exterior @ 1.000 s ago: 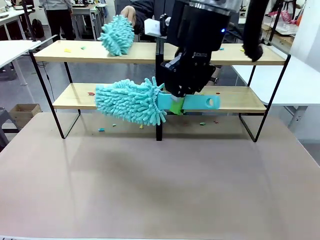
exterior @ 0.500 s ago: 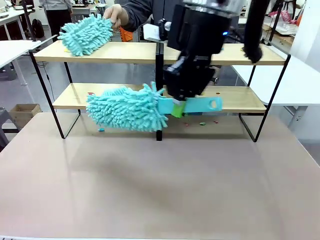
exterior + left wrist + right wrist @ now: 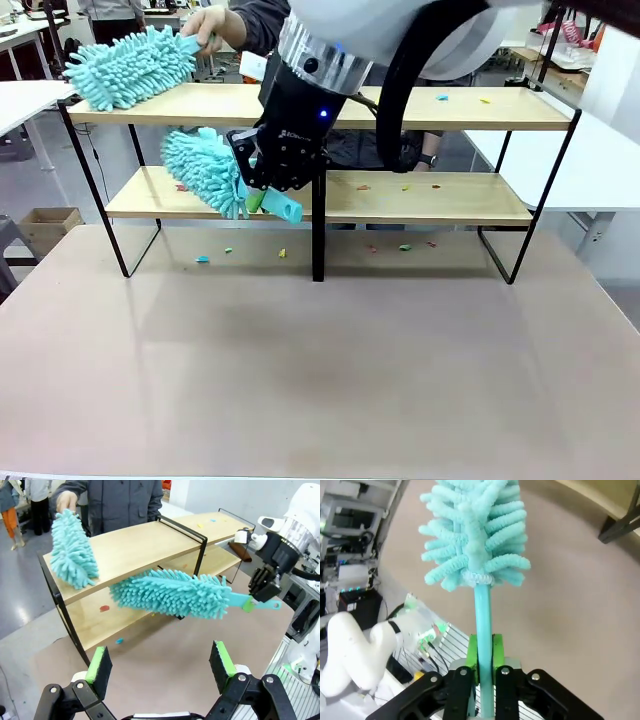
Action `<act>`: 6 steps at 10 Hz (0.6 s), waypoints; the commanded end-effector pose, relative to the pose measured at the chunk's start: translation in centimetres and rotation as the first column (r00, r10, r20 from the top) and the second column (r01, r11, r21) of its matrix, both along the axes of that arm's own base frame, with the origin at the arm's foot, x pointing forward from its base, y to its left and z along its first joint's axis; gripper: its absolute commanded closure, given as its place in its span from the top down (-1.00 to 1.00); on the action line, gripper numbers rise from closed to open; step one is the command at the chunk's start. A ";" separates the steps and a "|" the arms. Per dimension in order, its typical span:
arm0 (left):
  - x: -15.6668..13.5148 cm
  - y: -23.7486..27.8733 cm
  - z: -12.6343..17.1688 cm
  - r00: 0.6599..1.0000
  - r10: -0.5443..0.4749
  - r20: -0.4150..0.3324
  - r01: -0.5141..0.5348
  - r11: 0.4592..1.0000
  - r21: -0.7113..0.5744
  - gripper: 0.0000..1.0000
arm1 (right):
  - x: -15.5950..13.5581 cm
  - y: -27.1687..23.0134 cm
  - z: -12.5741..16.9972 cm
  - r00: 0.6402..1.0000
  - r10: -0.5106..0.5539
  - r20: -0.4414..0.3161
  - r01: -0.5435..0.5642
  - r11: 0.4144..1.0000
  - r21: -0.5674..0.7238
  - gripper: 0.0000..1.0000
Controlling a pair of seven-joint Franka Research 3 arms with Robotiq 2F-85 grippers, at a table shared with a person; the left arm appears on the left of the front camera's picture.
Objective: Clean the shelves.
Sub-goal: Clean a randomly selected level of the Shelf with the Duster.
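The shelves (image 3: 450, 108) stand across the far side of the table, two light boards in a black frame. My right gripper (image 3: 262, 198) has crossed to the left of the central divider, shut on the handle of a teal fluffy duster (image 3: 200, 170) whose head lies over the left half of the lower board. In the right wrist view the right gripper (image 3: 484, 672) clamps the handle, the duster (image 3: 472, 535) pointing away. A person's hand (image 3: 205, 25) holds a second duster (image 3: 130, 65) on the top board's left end. My left gripper (image 3: 160, 662) is open, short of the shelves (image 3: 140, 545).
Small coloured scraps lie on the top board (image 3: 441, 98), on the lower board and on the beige table (image 3: 405, 247) under the shelves. White tables (image 3: 600, 160) flank the setup, and a cardboard box (image 3: 45, 225) sits on the floor at left.
My right arm has swung the duster left past the central divider and turned it, so its head now lies over the lower board's left half. The person's duster moved left along the top board.
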State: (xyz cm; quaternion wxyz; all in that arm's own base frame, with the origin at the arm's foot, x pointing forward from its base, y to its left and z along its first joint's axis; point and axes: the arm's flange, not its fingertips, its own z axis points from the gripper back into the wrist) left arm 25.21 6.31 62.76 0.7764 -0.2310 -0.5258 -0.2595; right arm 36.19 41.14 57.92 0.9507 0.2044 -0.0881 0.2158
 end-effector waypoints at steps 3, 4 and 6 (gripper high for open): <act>-0.2 -0.2 -0.5 1.000 0.013 -0.006 -0.013 1.000 -0.001 1.00 | 1.7 0.8 -1.2 0.980 -0.200 -0.002 0.200 0.978 -0.060 -1.00; -0.2 -0.2 -0.5 1.000 0.013 -0.006 -0.013 1.000 -0.001 1.00 | 2.1 0.6 -1.5 0.961 -0.273 0.034 0.274 0.962 -0.011 -1.00; -0.2 -0.2 -0.5 1.000 0.013 -0.006 -0.013 1.000 -0.001 1.00 | 2.6 0.5 -2.2 0.944 -0.322 0.077 0.320 0.947 0.039 -1.00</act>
